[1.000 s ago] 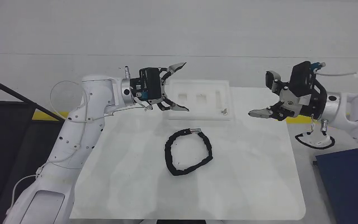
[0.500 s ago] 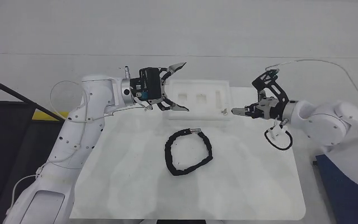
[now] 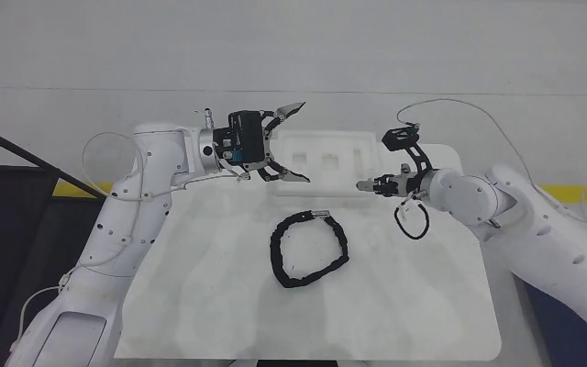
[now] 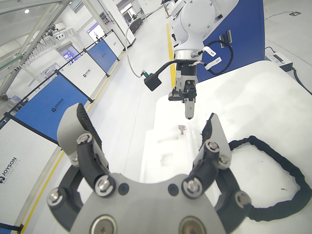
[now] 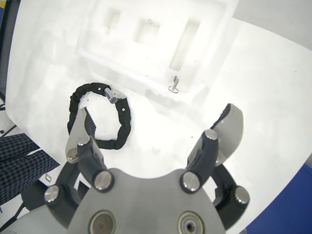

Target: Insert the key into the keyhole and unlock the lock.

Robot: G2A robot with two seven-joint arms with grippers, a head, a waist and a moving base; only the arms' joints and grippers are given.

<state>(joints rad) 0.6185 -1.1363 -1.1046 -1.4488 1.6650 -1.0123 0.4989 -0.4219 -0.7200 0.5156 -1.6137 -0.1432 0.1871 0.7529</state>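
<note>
Near the key (image 5: 175,83), right arm (image 3: 459,194) angled down, fingers (image 5: 232,120) spread wide

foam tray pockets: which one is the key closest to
The long narrow pocket, at the tray end nearest the right gripper: the key lies just off its end. The other two are shorter and farther away.

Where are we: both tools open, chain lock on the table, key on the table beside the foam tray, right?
Not quite: the right wrist view shows the key on the foam tray, at its edge, not on the table. Left tool and right tool are open; the chain lock is on the table.
</note>
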